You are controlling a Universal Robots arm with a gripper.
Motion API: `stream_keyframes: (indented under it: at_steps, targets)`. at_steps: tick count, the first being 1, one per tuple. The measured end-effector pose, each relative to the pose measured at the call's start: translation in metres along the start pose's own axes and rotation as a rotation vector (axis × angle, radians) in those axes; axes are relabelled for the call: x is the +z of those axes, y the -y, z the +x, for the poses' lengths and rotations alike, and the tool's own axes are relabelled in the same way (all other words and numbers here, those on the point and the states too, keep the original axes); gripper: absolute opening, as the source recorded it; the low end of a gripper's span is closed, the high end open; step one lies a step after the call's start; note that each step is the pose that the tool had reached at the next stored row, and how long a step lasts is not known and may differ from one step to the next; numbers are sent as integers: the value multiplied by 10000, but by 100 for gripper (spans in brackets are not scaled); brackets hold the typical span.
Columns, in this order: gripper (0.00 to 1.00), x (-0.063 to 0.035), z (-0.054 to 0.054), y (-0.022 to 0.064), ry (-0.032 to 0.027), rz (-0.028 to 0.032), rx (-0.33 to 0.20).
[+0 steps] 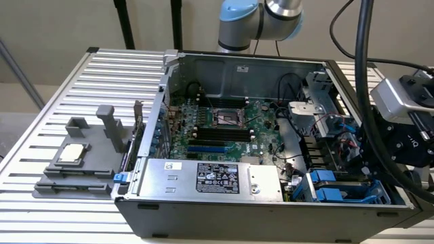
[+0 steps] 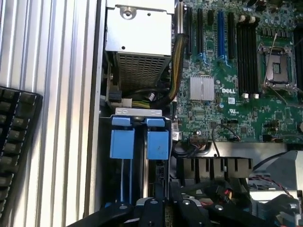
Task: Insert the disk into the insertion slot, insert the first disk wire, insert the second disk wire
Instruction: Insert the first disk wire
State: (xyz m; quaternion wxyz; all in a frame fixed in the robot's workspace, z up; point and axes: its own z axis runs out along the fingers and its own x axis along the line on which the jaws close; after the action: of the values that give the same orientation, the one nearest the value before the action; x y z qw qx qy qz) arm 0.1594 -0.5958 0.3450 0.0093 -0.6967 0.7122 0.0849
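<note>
hanging clenched, the jaws sit beside the insertion slot (image 2: 140, 142) at the case edge (image 2: 96, 142).

- The exterior camera stood off the arm, above and before the open computer case (image 1: 257, 213). It looked down at a slant from a middling distance. The case filled the middle and the exterior view's right, with the slatted table (image 1: 61, 101) on the exterior view's left.
- The wrist camera rode on the arm and faced almost straight down into the case from close by, with the gripper (image 2: 163, 210) in its foreground.
- Both views shared the motherboard (image 2: 236, 99), the silver power supply box (image 1: 203, 178) and the insertion slot (image 1: 332, 187) with its blue tabs.
</note>
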Motion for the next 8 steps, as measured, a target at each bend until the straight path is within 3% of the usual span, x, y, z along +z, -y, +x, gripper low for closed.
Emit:
stream_keyframes:
  at_steps: [8]
  targets:
    - [17,46,6,-3,-72,119,878]
